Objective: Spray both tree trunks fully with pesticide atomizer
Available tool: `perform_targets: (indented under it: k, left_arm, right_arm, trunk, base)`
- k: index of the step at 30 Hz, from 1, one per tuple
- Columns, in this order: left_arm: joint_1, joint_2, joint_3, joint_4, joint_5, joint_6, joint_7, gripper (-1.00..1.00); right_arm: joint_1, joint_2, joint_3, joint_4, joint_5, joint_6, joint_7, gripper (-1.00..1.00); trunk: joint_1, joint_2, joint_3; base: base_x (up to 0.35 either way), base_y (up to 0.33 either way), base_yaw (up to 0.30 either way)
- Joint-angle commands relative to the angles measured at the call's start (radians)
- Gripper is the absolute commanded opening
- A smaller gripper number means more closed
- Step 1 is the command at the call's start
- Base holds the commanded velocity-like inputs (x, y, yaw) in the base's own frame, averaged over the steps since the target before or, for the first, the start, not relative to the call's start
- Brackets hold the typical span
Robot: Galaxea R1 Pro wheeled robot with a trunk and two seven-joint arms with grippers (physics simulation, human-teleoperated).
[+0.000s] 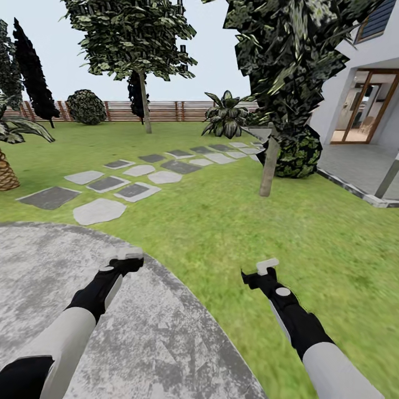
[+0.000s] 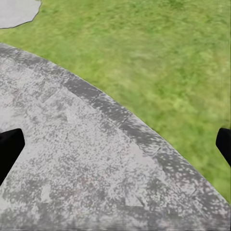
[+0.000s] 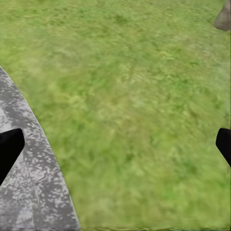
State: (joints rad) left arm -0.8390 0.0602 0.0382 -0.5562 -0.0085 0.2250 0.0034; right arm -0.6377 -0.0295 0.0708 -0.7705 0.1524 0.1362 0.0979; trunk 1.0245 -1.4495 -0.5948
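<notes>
The garden lawn (image 1: 233, 221) stretches ahead to a reddish-brown slat fence (image 1: 160, 111). Two trees with pale trunks stand on it: the near tree trunk (image 1: 269, 169) to the right of the stepping stones, the far tree trunk (image 1: 146, 105) by the fence. My left gripper (image 1: 128, 256) hangs open and empty over a grey paved circle (image 2: 72, 159). Over the grass (image 3: 125, 96), my right gripper (image 1: 266, 267) is open and empty too. The near trunk's foot (image 3: 223, 18) shows at the edge of the right wrist view. The atomizer and the pesticide are out of view.
Grey and white stepping stones (image 1: 133, 177) run diagonally across the lawn. A white house (image 1: 360, 94) with a glass door and a patio (image 1: 354, 166) stands at the right. A round shrub (image 1: 299, 155) sits behind the near tree. A palm (image 1: 6, 166) and dark conifers (image 1: 33, 72) stand at the left.
</notes>
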Motion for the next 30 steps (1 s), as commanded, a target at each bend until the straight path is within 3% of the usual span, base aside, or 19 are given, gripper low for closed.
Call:
perform_targets:
  k: [1,5,9,12,14,17,23,27,30]
  left_arm:
    - [0.018,0.001,0.002,-0.002,-0.002,0.002,0.001,1.0]
    - [0.109,0.003,0.002,0.0,-0.004,-0.065,0.003,1.0]
    - [0.182,0.005,0.003,-0.001,-0.004,-0.129,0.003,1.0]
    - [0.284,0.008,0.004,0.0,-0.004,-0.215,0.003,1.0]
    - [0.359,0.011,0.004,0.001,-0.003,-0.282,0.004,1.0]
    - [0.433,0.013,0.005,0.012,-0.001,-0.353,0.004,1.0]
    - [0.507,0.012,0.004,0.103,0.004,-0.449,0.006,1.0]
    - [0.52,0.009,0.004,0.216,0.005,-0.528,0.006,1.0]
    - [0.522,0.01,0.005,0.249,0.006,-0.544,0.006,1.0]
  right_arm:
    - [0.0,-0.002,0.001,0.051,0.01,-0.039,0.003,1.0]
    - [0.0,-0.014,0.001,0.307,0.011,-0.237,0.0,1.0]
    - [0.0,-0.033,0.001,0.466,0.01,-0.355,-0.002,1.0]
    - [0.016,-0.052,0.001,0.614,0.009,-0.516,-0.003,1.0]
    - [0.041,-0.065,0.001,0.684,0.007,-0.616,-0.003,1.0]
    - [0.084,-0.072,0.001,0.722,0.006,-0.698,-0.003,1.0]
    - [0.151,-0.075,0.001,0.737,0.006,-0.745,-0.003,1.0]
    - [0.18,-0.07,0.001,0.735,0.005,-0.754,-0.002,1.0]
    - [0.185,-0.065,0.002,0.732,0.006,-0.755,-0.002,1.0]
  trunk:
    - [0.001,-0.001,-0.001]
    - [0.001,-0.001,-0.001]
    - [0.001,-0.001,-0.001]
    - [0.001,-0.001,-0.001]
    - [0.001,-0.001,-0.001]
    - [0.001,-0.001,-0.001]
    - [0.001,-0.001,-0.001]
    - [0.001,-0.001,-0.001]
    - [0.001,-0.001,-0.001]
  base:
    - [0.338,0.0,0.0]
    - [0.338,0.0,0.0]
    - [0.338,0.0,0.0]
    - [0.338,0.0,0.0]
    - [0.338,0.0,0.0]
    - [0.338,0.0,0.0]
    - [0.337,0.0,0.0]
    - [0.304,0.0,0.0]
    - [0.156,0.0,0.0]
